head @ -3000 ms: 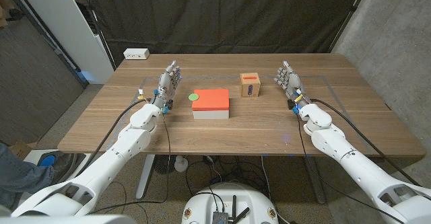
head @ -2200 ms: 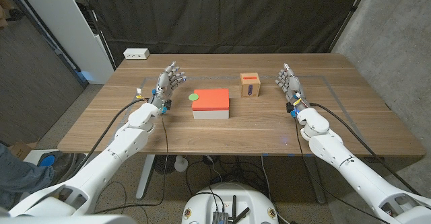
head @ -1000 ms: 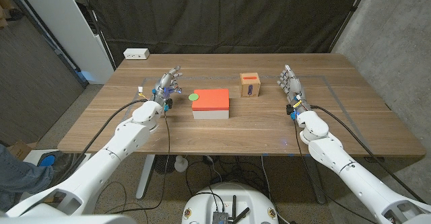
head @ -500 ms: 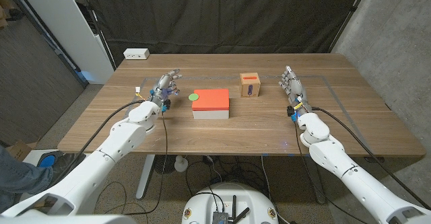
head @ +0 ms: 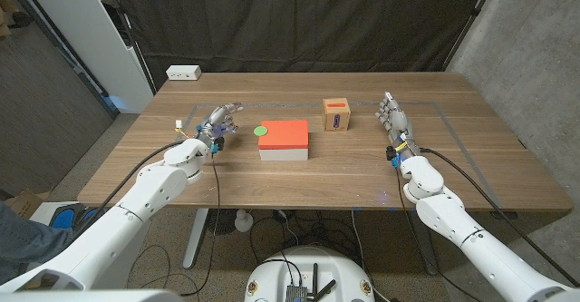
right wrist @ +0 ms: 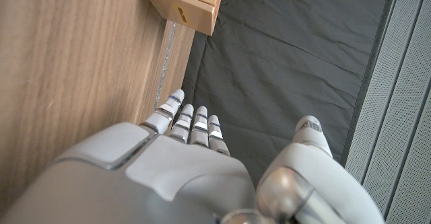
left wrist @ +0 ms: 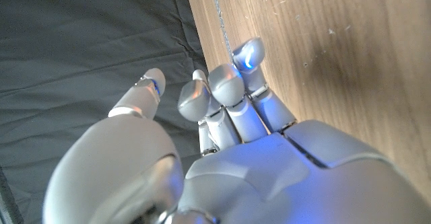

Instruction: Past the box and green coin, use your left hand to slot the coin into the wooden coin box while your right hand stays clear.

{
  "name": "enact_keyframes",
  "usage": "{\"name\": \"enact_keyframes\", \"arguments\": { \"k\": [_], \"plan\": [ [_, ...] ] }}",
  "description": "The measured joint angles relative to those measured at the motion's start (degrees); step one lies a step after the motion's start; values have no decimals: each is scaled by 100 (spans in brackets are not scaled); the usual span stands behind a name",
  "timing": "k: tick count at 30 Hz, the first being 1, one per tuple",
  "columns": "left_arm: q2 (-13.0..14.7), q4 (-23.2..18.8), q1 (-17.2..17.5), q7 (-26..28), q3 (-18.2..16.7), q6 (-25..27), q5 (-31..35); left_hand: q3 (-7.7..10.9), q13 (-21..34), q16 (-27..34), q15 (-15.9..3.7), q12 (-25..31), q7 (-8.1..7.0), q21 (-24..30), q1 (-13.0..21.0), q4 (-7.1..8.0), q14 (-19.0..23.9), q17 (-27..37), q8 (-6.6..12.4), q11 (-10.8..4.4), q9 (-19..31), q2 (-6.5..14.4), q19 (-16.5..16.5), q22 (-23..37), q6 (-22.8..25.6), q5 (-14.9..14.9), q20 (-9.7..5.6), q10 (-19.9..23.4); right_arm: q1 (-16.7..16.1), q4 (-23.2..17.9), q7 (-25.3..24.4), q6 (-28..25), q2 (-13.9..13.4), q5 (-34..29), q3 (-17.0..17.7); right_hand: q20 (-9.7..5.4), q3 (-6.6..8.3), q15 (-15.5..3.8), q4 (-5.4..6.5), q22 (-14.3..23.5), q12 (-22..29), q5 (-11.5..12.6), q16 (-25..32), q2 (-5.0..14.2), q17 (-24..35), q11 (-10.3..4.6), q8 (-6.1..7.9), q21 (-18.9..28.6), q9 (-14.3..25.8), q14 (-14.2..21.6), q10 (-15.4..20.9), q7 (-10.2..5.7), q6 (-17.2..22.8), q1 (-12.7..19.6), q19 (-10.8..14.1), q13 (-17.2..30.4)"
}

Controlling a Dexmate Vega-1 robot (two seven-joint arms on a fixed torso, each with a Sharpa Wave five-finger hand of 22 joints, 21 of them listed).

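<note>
A green coin lies on the left end of the orange-topped white box at the table's middle. The small wooden coin box with a dark slot stands behind and to the right of it; its corner also shows in the right wrist view. My left hand hovers left of the orange box, fingers spread and bent a little toward it, holding nothing; the left wrist view shows its fingers over bare wood. My right hand stands right of the coin box, fingers straight and apart, holding nothing.
A white power strip lies at the table's far left corner. Black curtain hangs behind the table. A thin line on the wood runs around the work area.
My left hand has tilted and lowered toward the orange box, fingers curling slightly. The left arm has swung outward. My right hand has barely shifted. Coin and boxes have not moved.
</note>
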Motion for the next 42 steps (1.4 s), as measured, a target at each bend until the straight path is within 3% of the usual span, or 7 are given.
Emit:
{"name": "enact_keyframes", "arguments": {
  "k": [1, 6, 23, 26, 27, 33, 42],
  "plan": [
    [22, -24, 17, 46, -18, 251, -281, -29, -24, 0, -9, 43, 0, 19, 35, 29, 9, -36, 0, 0, 26, 0, 0, -3, 0, 0, 0, 0, -76, -77, -8, 2, 0, -7, 1, 0, 0, 0, 0, 0, 0, 0, 0, 0, 0, 0, 0, 0, 0, 0, 0, 0, 0, 0, 0, 0],
    [164, -163, 107, 46, -122, 299, -336, -124, -94, 43, -10, 197, -14, 41, 114, 58, 9, -185, 44, -1, 124, -7, 0, -53, -75, 0, 0, -1, -92, -95, -72, 3, 0, -54, 0, 0, 0, 0, 0, 0, 0, 0, 0, 0, 0, 0, 0, 0, 0, 0, 0, 0, 0, 0, 0, 0],
    [601, -702, 192, 277, -336, 1372, -1239, -211, -386, 258, -10, 396, -43, 67, 203, 98, 9, -177, 239, -30, 390, 82, -31, -189, -104, 0, 32, -31, -297, -274, -102, 24, -132, -98, 111, 0, 4, 0, -4, 0, 0, 0, 0, 31, -27, 31, 0, 0, 0, 0, 31, 0, 0, 31, 0, 0],
    [687, -844, 220, 277, -378, 1372, -1239, -211, -420, 258, -10, 406, -43, 67, 205, 98, 9, -176, 287, -30, 438, 83, -32, -189, -104, 0, 30, -31, -297, -274, -98, 24, -132, -115, 111, 0, 25, 0, -25, 0, 0, 0, 0, 31, -26, 31, 0, 0, 0, 0, 31, -31, 31, 31, -1, 0],
    [720, -900, 233, 483, -392, 1658, -1435, -211, -420, 258, -11, 437, -43, 67, 241, 98, 8, -179, 296, -30, 454, 119, -44, -189, -104, 0, 19, -31, -342, -306, -104, 21, -223, -135, 157, 0, 25, 0, -25, 0, 0, 0, 0, 31, -26, 31, 0, 0, 0, 0, 31, -31, 31, 31, 0, 0],
    [902, -1143, 277, 711, -426, 1956, -1578, -210, -420, 347, -20, 495, -43, 131, 362, 97, -5, -126, 379, -43, 542, 195, -82, -163, -104, 0, 42, -44, -407, -364, -144, -33, -413, -282, 225, 0, 25, 0, -25, 0, 0, 0, 0, 31, -26, 31, 0, 0, 0, 0, 30, -31, 31, 31, 0, 0],
    [1161, -1217, 226, 458, -352, 2092, -1615, -194, -344, 303, 0, 663, -34, 171, 483, 81, -25, -246, 444, -43, 679, 210, -81, -227, -113, 0, 42, -45, -499, -383, 93, 4, -637, -212, 357, 0, 25, 0, -25, 0, 0, 0, 0, 60, -54, 10, 0, 0, 0, -1, 52, -31, 31, 60, -1, -1]
  ]
}}
